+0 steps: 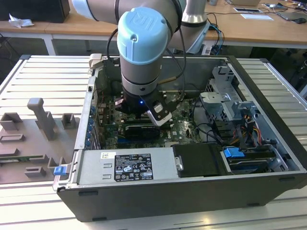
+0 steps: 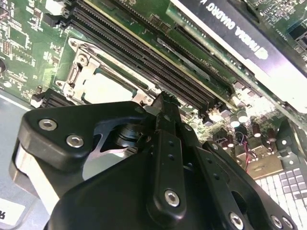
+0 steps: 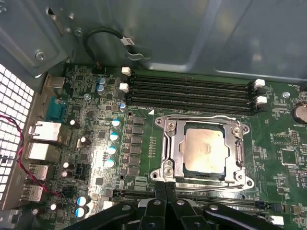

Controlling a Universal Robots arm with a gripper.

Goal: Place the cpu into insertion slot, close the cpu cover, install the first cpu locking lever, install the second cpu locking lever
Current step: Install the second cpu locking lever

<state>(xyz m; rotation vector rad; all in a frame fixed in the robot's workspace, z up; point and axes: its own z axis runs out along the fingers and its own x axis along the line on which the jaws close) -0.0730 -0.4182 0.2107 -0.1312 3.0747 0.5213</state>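
Cpu (image 3: 205, 152) seated in insertion slot (image 3: 178, 154) in first wrist view, cpu cover (image 3: 202, 124) down around it; levers' state unclear. Pincer (image 3: 165, 188) closed, empty, just beside the socket edge.
Second wrist view: same cpu (image 2: 106, 89) framed by cover, fingertips (image 2: 162, 103) together.
Exterior view: open computer case (image 1: 268, 103) on table (image 1: 29, 86), holding motherboard (image 1: 180, 125).

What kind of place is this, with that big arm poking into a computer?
Most likely a robotics lab or test workshop. An opened computer case lies on a ribbed metal workbench, the robot arm reaches down over its green circuit board, and wooden desks with papers and cables stand behind.
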